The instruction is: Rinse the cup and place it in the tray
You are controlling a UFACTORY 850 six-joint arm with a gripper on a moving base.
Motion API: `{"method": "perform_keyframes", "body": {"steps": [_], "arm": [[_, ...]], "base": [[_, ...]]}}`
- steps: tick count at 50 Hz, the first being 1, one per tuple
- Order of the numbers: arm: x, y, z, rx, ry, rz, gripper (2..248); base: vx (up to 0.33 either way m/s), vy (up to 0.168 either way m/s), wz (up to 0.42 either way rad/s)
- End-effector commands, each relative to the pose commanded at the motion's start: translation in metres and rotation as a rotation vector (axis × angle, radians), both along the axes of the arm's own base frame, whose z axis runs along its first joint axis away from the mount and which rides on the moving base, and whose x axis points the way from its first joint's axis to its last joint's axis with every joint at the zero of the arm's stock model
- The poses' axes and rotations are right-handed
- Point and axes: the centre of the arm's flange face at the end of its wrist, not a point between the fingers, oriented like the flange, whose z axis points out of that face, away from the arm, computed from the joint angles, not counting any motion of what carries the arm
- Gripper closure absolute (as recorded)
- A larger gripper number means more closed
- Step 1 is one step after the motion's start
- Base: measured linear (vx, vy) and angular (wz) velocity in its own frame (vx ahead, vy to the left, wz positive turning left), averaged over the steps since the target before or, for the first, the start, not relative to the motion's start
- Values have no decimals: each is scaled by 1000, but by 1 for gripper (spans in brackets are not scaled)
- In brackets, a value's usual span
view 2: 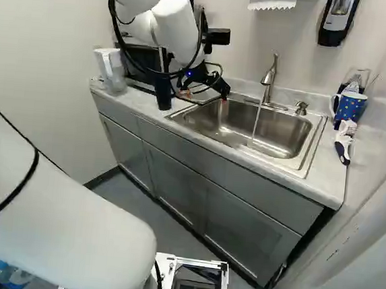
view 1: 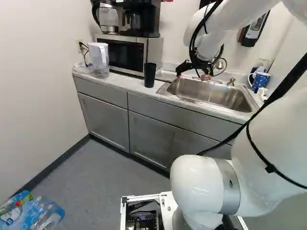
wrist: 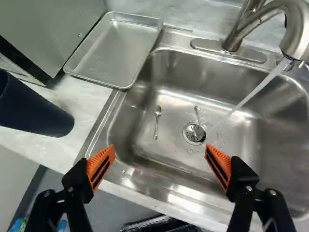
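Gripper wide open, nothing held; orange pads well apart, over the front part of the sink toward its cup-side corner. Cup, the tall dark one, upright on the countertop, just in from the front edge, near the sink's side rim and outside the fingers' span. Two spoons lie in the basin, one on either side of the drain's middle or nearly so, one reaching the drain. Tray sits farther back, flat, between microwave and sink, one long side along the sink's side rim. Tap at the sink's back edge, water running into the basin. My read: pick-up step, cup not gripped; can't tell if it's been rinsed, but running water suggests rinse is next. Next move: shift sideways off the sink to the cup, line up so the pads straddle its wall, close gently, lift clear of the rim, then carry to the stream. Watch for: tall cup tips if one finger nudges it, worse toward the front edge; wet wall may slip later. Tray placement comes last.
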Motion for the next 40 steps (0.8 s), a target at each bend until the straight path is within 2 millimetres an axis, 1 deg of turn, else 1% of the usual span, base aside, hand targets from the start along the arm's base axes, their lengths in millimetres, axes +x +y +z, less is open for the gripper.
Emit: {"method": "perform_keyframes", "body": {"steps": [40], "arm": [[4, 63, 0, 0, -2, 152, 3]], "base": [[0, 0, 0]]}}
